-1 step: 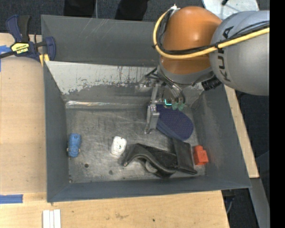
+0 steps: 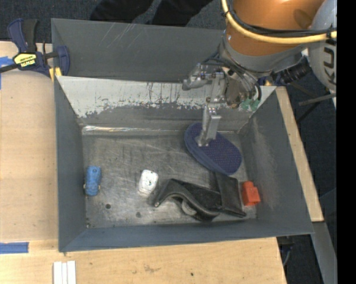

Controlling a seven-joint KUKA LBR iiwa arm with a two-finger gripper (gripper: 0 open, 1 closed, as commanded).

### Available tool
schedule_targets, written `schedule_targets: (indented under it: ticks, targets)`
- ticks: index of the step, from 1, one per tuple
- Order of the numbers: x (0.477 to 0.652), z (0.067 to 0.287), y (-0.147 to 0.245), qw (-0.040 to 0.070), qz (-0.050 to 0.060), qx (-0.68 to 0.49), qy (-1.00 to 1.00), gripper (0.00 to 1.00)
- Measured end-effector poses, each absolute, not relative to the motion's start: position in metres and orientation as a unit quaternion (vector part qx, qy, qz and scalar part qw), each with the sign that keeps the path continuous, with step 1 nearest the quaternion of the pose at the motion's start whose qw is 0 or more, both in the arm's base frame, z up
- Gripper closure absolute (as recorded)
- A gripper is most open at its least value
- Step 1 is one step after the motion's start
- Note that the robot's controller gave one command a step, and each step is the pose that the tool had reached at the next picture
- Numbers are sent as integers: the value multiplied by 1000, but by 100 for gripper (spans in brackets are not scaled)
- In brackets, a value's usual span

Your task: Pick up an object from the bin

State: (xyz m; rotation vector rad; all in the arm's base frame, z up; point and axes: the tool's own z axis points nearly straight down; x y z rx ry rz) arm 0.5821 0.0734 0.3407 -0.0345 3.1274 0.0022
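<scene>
Blue oval pad (image 2: 224, 154), back right in the bin (image 2: 166, 232), runs back-left to front-right. The gripper (image 2: 207, 136) appears to touch its back-left end; I cannot tell how far open it is.

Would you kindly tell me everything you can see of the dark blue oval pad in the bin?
The pad is a flat dark blue oval with a finely textured, cloth-like top. It lies on the bin floor, right of centre. The gripper stands over its left end; whether they touch is unclear. Its near edge reaches a black tool.
</scene>
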Motion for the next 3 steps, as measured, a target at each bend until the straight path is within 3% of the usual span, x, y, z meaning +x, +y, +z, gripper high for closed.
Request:
schedule_targets:
  ticks: [1,2,3]
  targets:
    - [531,205,16,-3,-1,-28,1000,0]
    - [509,123,22,-3,0,29,1000,0]
    - [489,73,1,10,1,13,1000,0]
